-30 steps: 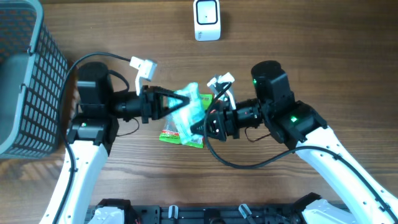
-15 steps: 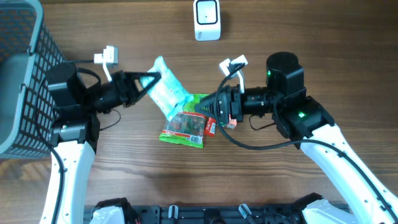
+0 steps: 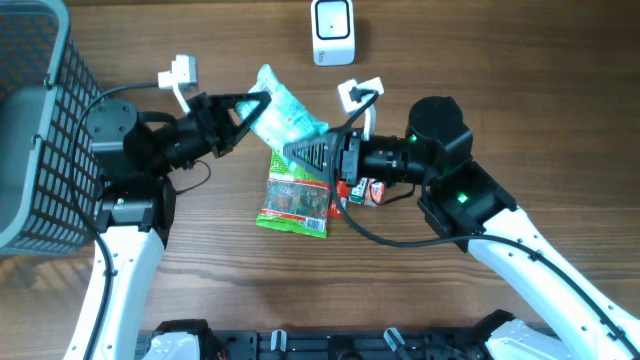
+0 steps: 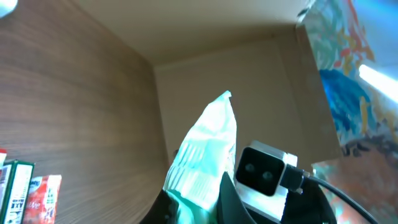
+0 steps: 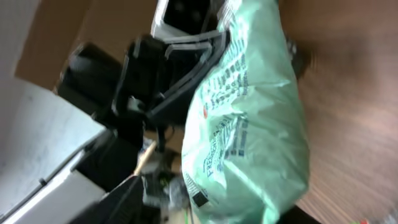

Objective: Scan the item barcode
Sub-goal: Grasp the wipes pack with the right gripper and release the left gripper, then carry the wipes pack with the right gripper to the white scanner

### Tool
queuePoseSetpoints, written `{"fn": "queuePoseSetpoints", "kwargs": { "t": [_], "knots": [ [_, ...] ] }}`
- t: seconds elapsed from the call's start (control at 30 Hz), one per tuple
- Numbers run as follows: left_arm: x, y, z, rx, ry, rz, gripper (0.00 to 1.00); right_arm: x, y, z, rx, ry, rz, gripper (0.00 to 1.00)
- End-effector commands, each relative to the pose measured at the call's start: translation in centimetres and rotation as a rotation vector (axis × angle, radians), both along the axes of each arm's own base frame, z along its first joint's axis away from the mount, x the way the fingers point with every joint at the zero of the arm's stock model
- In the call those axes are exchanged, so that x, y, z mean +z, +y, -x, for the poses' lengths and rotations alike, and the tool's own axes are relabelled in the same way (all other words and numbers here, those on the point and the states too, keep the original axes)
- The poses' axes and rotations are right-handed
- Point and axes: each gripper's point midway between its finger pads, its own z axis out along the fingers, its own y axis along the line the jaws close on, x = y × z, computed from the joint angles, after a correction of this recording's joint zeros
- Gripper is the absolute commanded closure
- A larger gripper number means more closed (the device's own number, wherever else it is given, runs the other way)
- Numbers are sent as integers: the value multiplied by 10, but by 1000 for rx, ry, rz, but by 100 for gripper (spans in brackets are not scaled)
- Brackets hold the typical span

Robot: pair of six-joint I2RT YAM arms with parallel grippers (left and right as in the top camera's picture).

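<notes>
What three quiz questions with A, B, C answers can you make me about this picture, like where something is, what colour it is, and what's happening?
1. Where is the white scanner?
A) at the far edge of the table
B) on the floor
C) inside a box

2. What colour is the bag that is up in the air?
A) red
B) pale green
C) black

3. What is the left tool doing?
A) hanging wide open
B) lying flat on the table
C) shut on the bag

Answers:
1 A, it sits alone at the top of the overhead view.
2 B, both wrist views show mint-coloured plastic.
3 C, it pinches one end of the bag and holds it up.
</notes>
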Motion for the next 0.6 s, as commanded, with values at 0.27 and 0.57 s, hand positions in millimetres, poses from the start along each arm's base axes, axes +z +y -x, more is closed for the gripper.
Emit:
{"fn": "queuePoseSetpoints", "kwargs": {
  "t": [0.27,0.57],
  "knots": [
    [20,-15,8,-49,-34,40,96,24,-5,-32,-178,-59,-76,50],
    [23,-17,9,-55,-54,40,96,12,6,-41,-154,-16,-91,60]
  ]
}}
